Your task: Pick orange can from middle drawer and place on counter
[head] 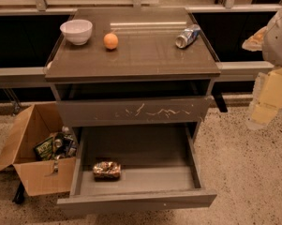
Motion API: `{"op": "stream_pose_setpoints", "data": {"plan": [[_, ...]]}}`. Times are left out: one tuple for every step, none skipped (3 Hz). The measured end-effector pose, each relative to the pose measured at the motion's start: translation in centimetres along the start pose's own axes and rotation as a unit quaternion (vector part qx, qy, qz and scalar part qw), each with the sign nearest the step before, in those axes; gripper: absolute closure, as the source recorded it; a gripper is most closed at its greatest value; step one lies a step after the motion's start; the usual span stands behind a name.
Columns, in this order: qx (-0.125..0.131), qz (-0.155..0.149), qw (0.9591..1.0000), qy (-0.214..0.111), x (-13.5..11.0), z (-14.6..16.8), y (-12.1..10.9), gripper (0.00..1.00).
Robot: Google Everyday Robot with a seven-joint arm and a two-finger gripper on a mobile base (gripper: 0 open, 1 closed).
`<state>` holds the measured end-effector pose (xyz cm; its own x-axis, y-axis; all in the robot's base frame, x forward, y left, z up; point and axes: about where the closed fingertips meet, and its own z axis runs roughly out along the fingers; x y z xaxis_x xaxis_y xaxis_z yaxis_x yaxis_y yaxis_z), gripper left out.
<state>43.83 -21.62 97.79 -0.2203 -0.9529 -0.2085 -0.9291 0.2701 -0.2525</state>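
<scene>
The orange can [107, 169] lies on its side on the grey floor of the open middle drawer [150, 181], near its front left corner. The drawer is pulled far out from the cabinet. The counter [145, 57] is the glossy dark top of the cabinet, above it. My gripper [264, 102] hangs at the right edge of the view, to the right of the cabinet higher than the counter. It is well away from the can and holds nothing that I can see.
On the counter stand a white bowl [76, 31] at the back left, a round orange fruit [111, 41] and a silver-and-blue can [187, 36] lying at the back right. A drawer front with white scratches [136, 111] sits above the open drawer. An open cardboard box [30, 172] with clutter stands on the floor at the left.
</scene>
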Motion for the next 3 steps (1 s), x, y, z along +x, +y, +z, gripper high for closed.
{"op": "stream_pose_setpoints", "data": {"plan": [[0.001,0.0,1.0,0.0,0.0,0.0,0.0,0.0],[-0.009,-0.007,0.9997,-0.022,-0.3,3.3,0.2,0.0],[-0.031,-0.02,0.9972,-0.064,-1.4,9.9,1.6,0.0]]}}
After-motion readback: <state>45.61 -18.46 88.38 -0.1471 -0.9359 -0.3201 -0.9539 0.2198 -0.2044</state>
